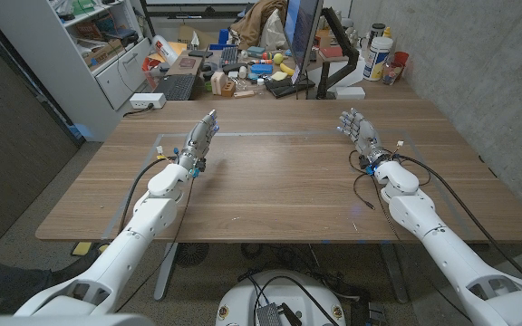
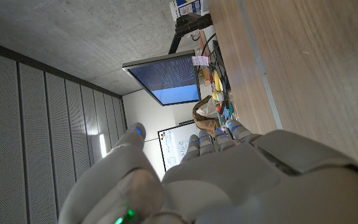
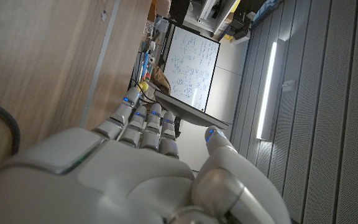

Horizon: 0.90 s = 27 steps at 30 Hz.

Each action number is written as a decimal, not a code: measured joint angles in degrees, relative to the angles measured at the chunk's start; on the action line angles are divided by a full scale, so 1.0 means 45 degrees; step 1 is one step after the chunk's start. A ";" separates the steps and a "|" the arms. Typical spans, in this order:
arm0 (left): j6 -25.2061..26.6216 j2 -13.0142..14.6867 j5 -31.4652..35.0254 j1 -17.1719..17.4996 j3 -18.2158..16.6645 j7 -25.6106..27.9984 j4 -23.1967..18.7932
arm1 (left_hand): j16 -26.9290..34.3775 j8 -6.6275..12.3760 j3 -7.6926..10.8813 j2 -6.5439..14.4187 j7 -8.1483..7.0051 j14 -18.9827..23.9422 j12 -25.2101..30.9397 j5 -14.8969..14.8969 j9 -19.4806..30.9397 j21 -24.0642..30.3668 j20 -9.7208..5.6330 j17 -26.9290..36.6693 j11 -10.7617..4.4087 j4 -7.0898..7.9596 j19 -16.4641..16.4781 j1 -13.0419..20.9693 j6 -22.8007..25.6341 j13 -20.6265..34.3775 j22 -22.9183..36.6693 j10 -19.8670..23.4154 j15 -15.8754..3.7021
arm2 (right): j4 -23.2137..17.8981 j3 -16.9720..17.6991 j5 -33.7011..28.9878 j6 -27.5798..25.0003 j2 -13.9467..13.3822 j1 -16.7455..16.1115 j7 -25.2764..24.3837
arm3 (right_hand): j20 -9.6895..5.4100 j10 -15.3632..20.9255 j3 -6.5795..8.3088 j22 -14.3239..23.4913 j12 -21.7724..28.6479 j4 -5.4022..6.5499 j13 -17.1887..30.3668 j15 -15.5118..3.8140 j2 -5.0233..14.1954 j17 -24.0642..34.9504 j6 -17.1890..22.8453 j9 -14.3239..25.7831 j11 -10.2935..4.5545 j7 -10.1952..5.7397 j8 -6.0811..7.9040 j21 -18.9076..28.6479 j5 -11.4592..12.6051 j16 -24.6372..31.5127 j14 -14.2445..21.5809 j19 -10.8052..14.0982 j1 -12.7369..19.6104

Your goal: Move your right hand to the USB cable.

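Two robot hands wait over the wooden bench (image 1: 270, 181), neither holding anything. Right robot hand (image 1: 359, 134) stands on the right side, toward the far half, fingers straight and slightly spread, nothing in them. Left robot hand (image 1: 202, 136) mirrors it on the left side, fingers extended and close alongside one another, also holding nothing, likely parked since the task only calls the right arm. USB cable (image 1: 362, 186): a thin dark cable lies on the bench just near of the right robot hand, beside its wrist, looping toward the near edge; I take this for the target, though no plug can be made out, too small to tell. A dark cable stretch also shows at the edge of the right wrist view. The right robot hand points away from the cable, toward the far clutter, so the reach would need the hand to draw back toward the near side and drop to it. Far end: cluttered desk (image 1: 243, 77) with monitor (image 1: 302, 36), keyboard (image 1: 178, 86). Approach looks not yet begun.
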 measured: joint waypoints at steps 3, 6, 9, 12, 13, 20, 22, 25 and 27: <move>0.0135 -0.0225 0.0212 0.0057 -0.0276 -0.0162 -0.0045 | 0.0000 0.0000 0.0015 0.0000 0.0000 0.0000 0.0000 -0.0044 0.0000 0.0000 0.0000 0.0000 0.0000 -0.0015 0.0000 0.0000 0.0000 0.0000 0.0000 0.0000 0.0000 | -0.0010 0.0208 -0.0230 -0.0027 0.0158 -0.0033 0.0106 | 0.0000 -0.0001 0.0000 0.0000 0.0000 0.0000 0.0000 0.0000 0.0000 0.0000 0.0000 0.0000 0.0000 0.0000 0.0000 0.0000 0.0000 0.0000 0.0000 0.0000 0.0000; 0.0270 -0.0372 0.0426 0.0100 -0.0458 -0.0334 -0.0081 | 0.0000 0.0000 0.0015 0.0000 0.0000 0.0000 0.0000 -0.0044 -0.0001 0.0000 0.0000 0.0052 0.0000 -0.0015 0.0000 0.0000 0.0000 0.0000 -0.0001 0.0000 0.0000 | -0.0010 0.0442 -0.0560 -0.0031 0.0338 -0.0059 0.0228 | 0.0000 0.0023 0.0000 0.0000 0.0000 0.0000 -0.0001 0.0000 -0.0002 -0.0001 -0.0001 0.0000 -0.0025 0.0000 0.0000 -0.0050 0.0000 0.0000 0.0000 -0.0001 0.0002; 0.0369 -0.0505 0.0576 0.0139 -0.0621 -0.0462 -0.0122 | 0.0000 0.0000 0.0014 0.0068 0.0000 0.0000 0.0000 -0.0092 -0.0001 0.0000 0.0000 0.0060 0.0000 -0.0015 0.0000 0.0067 0.0001 -0.0001 0.0000 0.0000 0.0000 | -0.0010 0.0606 -0.0789 -0.0032 0.0444 -0.0075 0.0329 | 0.0000 0.0042 0.0000 -0.0001 0.0000 0.0000 -0.0001 0.0000 -0.0048 -0.0001 -0.0001 -0.0001 -0.0043 0.0000 0.0000 -0.0050 -0.0001 0.0000 0.0000 -0.0001 0.0050; 0.0491 -0.0649 0.0742 0.0186 -0.0809 -0.0590 -0.0184 | 0.0000 0.0000 0.0014 0.0068 0.0000 0.0000 0.0000 -0.0091 -0.0001 -0.0052 0.0000 0.0060 0.0000 -0.0015 0.0001 0.0067 0.0001 -0.0001 -0.0001 0.0001 0.0000 | 0.0000 0.0785 -0.1057 -0.0031 0.0559 -0.0078 0.0455 | 0.0000 0.0088 0.0042 -0.0001 0.0000 -0.0042 -0.0001 0.0000 0.0018 -0.0001 0.0071 -0.0001 -0.0090 -0.0071 0.0000 -0.0148 -0.0001 0.0000 -0.0001 -0.0001 0.0117; 0.0539 -0.0692 0.0792 0.0203 -0.0875 -0.0636 -0.0209 | 0.0000 0.0000 0.0014 0.0068 0.0000 0.0001 0.0000 -0.0092 -0.0001 -0.0052 0.0000 0.0060 0.0000 -0.0015 0.0001 0.0067 0.0001 -0.0001 -0.0001 0.0000 0.0000 | 0.0004 0.0798 -0.1128 -0.0027 0.0568 -0.0078 0.0493 | 0.0000 0.0110 0.0053 -0.0001 0.0000 -0.0053 -0.0001 0.0000 0.0018 -0.0001 0.0070 -0.0001 -0.0112 -0.0071 0.0000 -0.0148 -0.0001 0.0000 -0.0001 -0.0001 0.0116; 0.0797 -0.0849 0.1028 0.0253 -0.1132 -0.0878 -0.0328 | 0.0000 0.0000 0.0014 0.0068 -0.0049 0.0000 0.0000 -0.0142 -0.0002 -0.0102 0.0000 0.0059 -0.0006 -0.0015 0.0001 0.0067 0.0050 -0.0002 -0.0002 0.0006 0.0000 | 0.0260 0.1089 -0.1510 0.0235 0.0746 0.0022 0.0853 | 0.0000 0.0109 -0.0003 -0.0002 0.0000 -0.0109 -0.0002 -0.0070 0.0085 -0.0002 0.0089 -0.0001 -0.0112 -0.0188 0.0000 -0.0246 -0.0001 0.0000 0.0069 -0.0002 0.0183; 0.0843 -0.0882 0.1073 0.0264 -0.1190 -0.0912 -0.0358 | -0.0001 0.0000 0.0014 0.0068 -0.0050 0.0001 0.0000 -0.0170 -0.0002 -0.0102 0.0000 0.0059 -0.0072 -0.0015 0.0001 0.0066 0.0051 -0.0002 -0.0002 0.0072 0.0000 | 0.0334 0.1128 -0.1603 0.0349 0.0761 0.0059 0.0992 | 0.0000 0.0077 -0.0003 -0.0001 0.0000 -0.0109 -0.0002 -0.0070 0.0085 -0.0003 0.0089 -0.0001 -0.0145 -0.0187 0.0000 -0.0246 -0.0001 0.0000 0.0069 -0.0002 0.0182; 0.0955 -0.0934 0.1195 0.0277 -0.1269 -0.0997 -0.0406 | -0.0001 0.0000 0.0014 0.0068 -0.0050 0.0029 0.0000 -0.0190 -0.0002 -0.0102 0.0000 0.0059 -0.0072 -0.0015 0.0001 0.0066 0.0051 -0.0002 -0.0002 0.0072 -0.0029 | 0.0519 0.1211 -0.1711 0.0488 0.0781 0.0155 0.1190 | 0.0000 0.0059 -0.0003 -0.0002 0.0000 -0.0108 -0.0002 -0.0081 0.0085 -0.0003 0.0075 -0.0001 -0.0163 -0.0201 0.0000 -0.0246 -0.0001 0.0000 0.0057 -0.0002 0.0182; 0.1001 -0.0955 0.1245 0.0281 -0.1304 -0.1031 -0.0422 | -0.0001 0.0000 0.0014 0.0068 -0.0050 0.0049 0.0000 -0.0190 -0.0003 -0.0102 0.0000 0.0059 -0.0072 -0.0015 0.0001 0.0066 0.0051 -0.0002 -0.0002 0.0072 -0.0048 | 0.0651 0.1257 -0.1805 0.0606 0.0783 0.0218 0.1340 | 0.0000 0.0059 -0.0003 -0.0002 0.0000 -0.0109 -0.0002 -0.0147 0.0085 -0.0003 0.0019 -0.0001 -0.0163 -0.0257 0.0000 -0.0246 -0.0001 0.0000 0.0002 -0.0002 0.0182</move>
